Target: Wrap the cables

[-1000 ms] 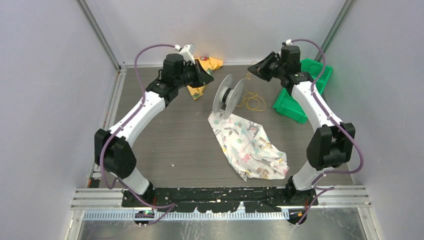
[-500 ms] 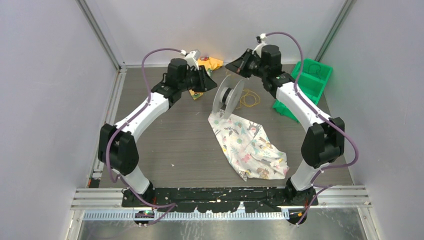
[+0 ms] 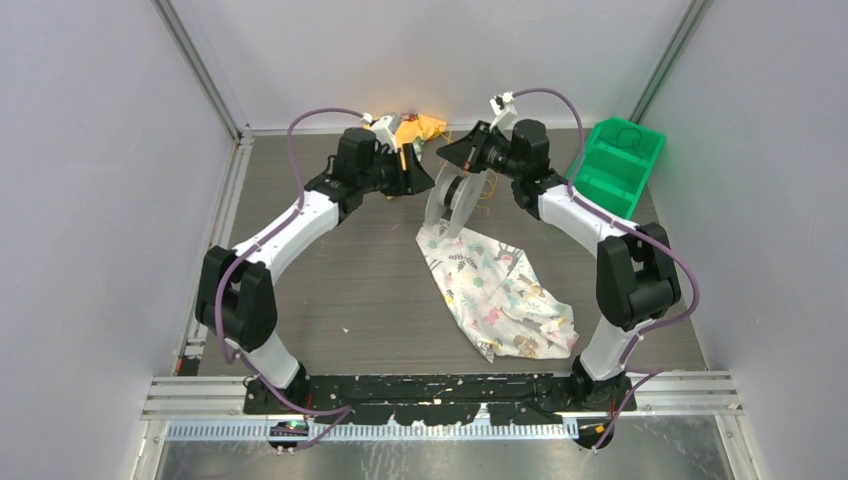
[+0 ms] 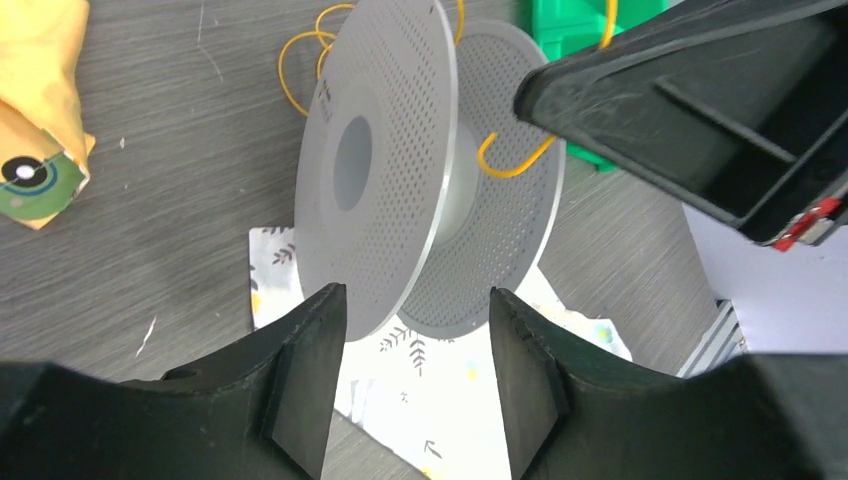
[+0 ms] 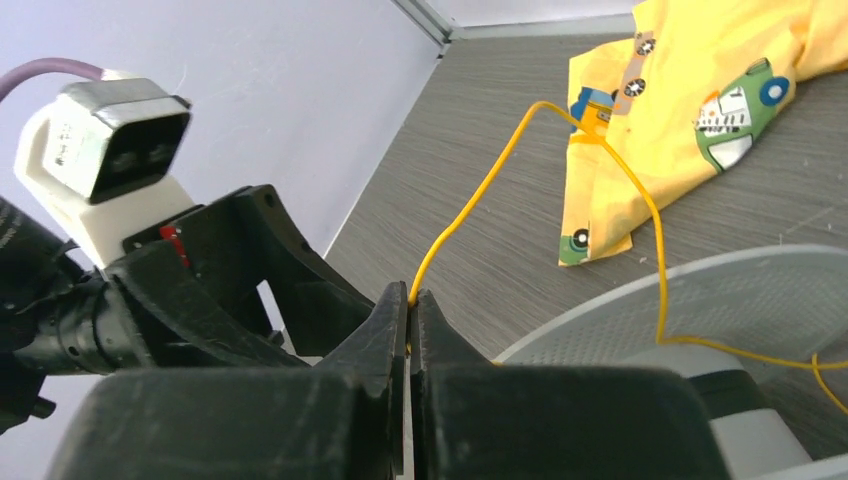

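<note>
over the spool [image 4: 400, 170], the right gripper [image 5: 410, 300] pinches the yellow cable [image 5: 480, 190] tight, strand running down to the hub; the left gripper [image 4: 412, 300] gapes wide at the rims, empty; winding seems underway, and next likely calls for carrying the strand round the hub

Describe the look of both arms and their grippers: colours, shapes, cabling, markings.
The left arm and right arm have white tube links between bulky black joint housings. A purple cable loops along each arm to a white block at the wrist. The left gripper and right gripper are matte black with wedge-shaped fingers. A small red mark shows on the right one.
</note>
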`<state>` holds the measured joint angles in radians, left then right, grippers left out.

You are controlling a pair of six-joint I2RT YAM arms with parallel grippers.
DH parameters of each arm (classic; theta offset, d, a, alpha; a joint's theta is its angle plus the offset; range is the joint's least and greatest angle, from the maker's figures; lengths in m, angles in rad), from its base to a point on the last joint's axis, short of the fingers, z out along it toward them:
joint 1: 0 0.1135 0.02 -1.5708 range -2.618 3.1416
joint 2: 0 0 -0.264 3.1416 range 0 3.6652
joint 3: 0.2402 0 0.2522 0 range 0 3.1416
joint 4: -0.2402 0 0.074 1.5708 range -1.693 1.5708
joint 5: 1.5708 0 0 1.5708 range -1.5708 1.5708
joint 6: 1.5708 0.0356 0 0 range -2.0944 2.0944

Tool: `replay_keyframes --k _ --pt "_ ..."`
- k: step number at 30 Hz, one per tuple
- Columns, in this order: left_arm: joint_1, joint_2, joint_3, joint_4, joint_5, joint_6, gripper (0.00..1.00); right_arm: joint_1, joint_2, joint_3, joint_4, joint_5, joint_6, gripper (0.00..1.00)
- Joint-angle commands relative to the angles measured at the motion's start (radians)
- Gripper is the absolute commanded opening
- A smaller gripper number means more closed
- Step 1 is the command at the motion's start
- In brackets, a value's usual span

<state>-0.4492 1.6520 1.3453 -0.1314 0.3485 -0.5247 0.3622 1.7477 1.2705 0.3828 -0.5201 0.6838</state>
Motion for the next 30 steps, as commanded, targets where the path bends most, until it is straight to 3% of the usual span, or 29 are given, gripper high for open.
replay_keyframes --k 1,21,30 --pt "0.006 -0.064 -0.031 0.056 -0.018 0.023 0.56 0.001 -0.005 -0.016 0.133 -0.061 -0.061 0.01" --pt "-0.007 -0.022 -0.040 0.117 0.026 -0.025 0.58 -0.029 -0.030 -0.113 0.185 -0.093 -0.100 0.01" --pt "-0.112 -0.037 -0.136 0.282 -0.183 0.166 0.63 -0.029 -0.015 -0.107 0.242 -0.087 0.028 0.01"
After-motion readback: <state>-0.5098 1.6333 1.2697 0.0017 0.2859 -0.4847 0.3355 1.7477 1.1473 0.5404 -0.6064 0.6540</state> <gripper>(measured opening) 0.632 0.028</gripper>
